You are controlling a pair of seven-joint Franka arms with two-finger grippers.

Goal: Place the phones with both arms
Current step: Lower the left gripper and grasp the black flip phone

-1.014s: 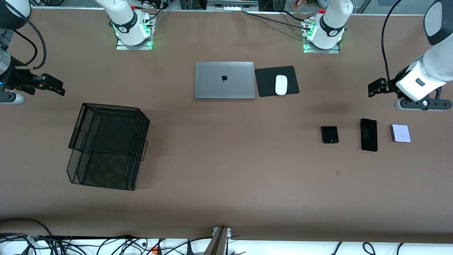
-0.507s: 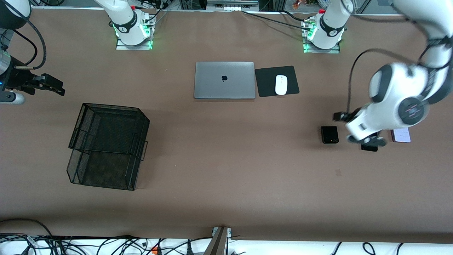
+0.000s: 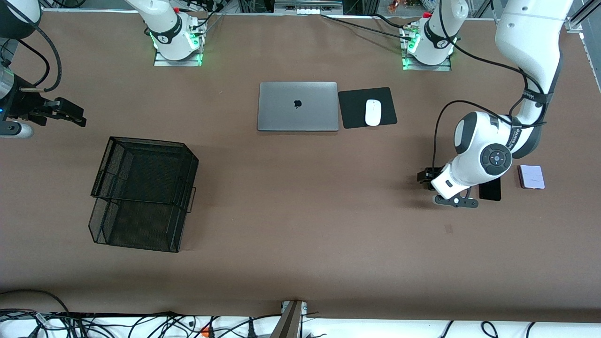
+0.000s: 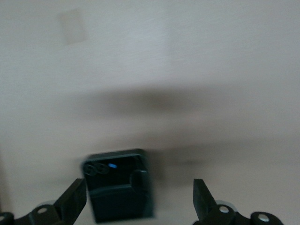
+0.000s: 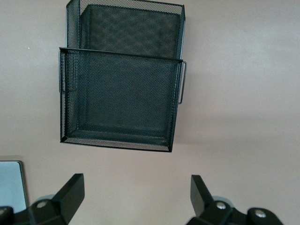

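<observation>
Three phones lie in a row toward the left arm's end of the table. In the left wrist view the squarish black folded phone [image 4: 119, 187] sits between my open left gripper's [image 4: 138, 201] fingers, close to one fingertip [image 4: 72, 201]. From the front, my left gripper [image 3: 426, 179] hangs low over that phone and hides it. The long slim black phone [image 3: 491, 191] shows partly beside the left arm's wrist. The white-lavender phone [image 3: 531, 177] lies uncovered. My right gripper [image 3: 70, 115] waits open and empty at the right arm's end, also seen as the right gripper [image 5: 135, 193].
A black wire-mesh tray [image 3: 143, 192] stands near the right arm's end, the mesh tray [image 5: 122, 93] also filling the right wrist view. A closed grey laptop [image 3: 297, 106] and a black mouse pad [image 3: 352, 110] with a white mouse [image 3: 373, 112] lie between the bases.
My left arm has swung in from the table's end and come down over the black folded phone. The right arm and all three phones have stayed put.
</observation>
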